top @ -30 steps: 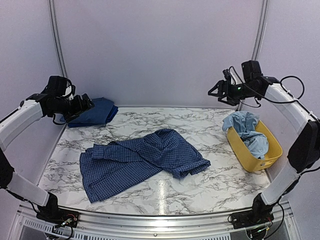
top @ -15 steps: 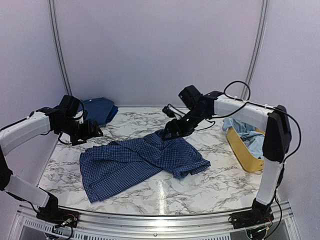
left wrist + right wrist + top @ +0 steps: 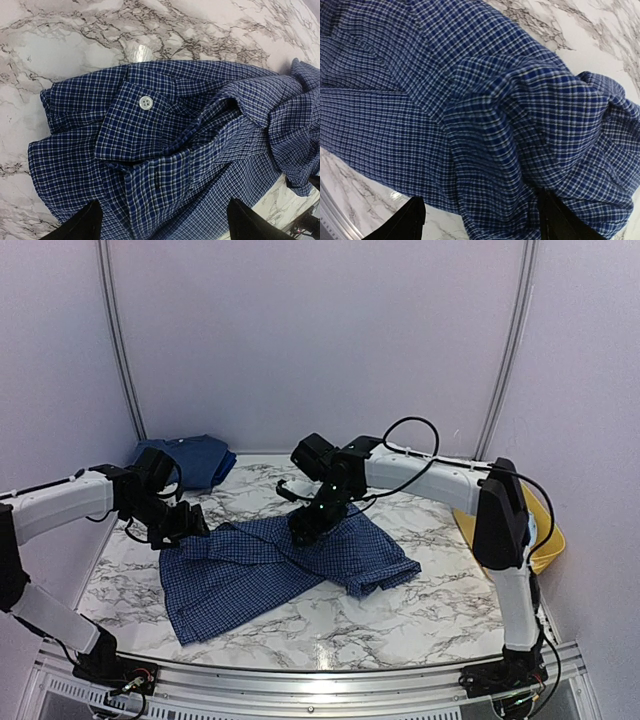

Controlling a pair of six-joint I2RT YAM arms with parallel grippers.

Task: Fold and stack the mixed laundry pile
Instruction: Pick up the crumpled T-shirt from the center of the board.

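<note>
A navy small-check button-up shirt (image 3: 270,565) lies crumpled and spread across the middle of the marble table (image 3: 440,610). My left gripper (image 3: 186,525) hovers over its left end, open; in the left wrist view its fingers (image 3: 75,227) straddle the cloth beside a cuff with a white button (image 3: 145,102). My right gripper (image 3: 302,528) is open over the shirt's upper middle. In the right wrist view a bunched fold (image 3: 520,115) of the shirt lies below that gripper (image 3: 482,222), between its fingertips. A solid dark-blue folded piece (image 3: 195,460) rests at the back left.
The yellow plastic tub (image 3: 548,530) stands at the right edge, mostly hidden behind the right arm's upper link (image 3: 500,515). White walls close the back and both sides. The table's metal front rail (image 3: 320,680) runs along the near edge.
Both arms came down from their raised places. The right gripper swung left from above the tub to the shirt's middle; the left dropped from near the dark-blue piece to the shirt's left end.
</note>
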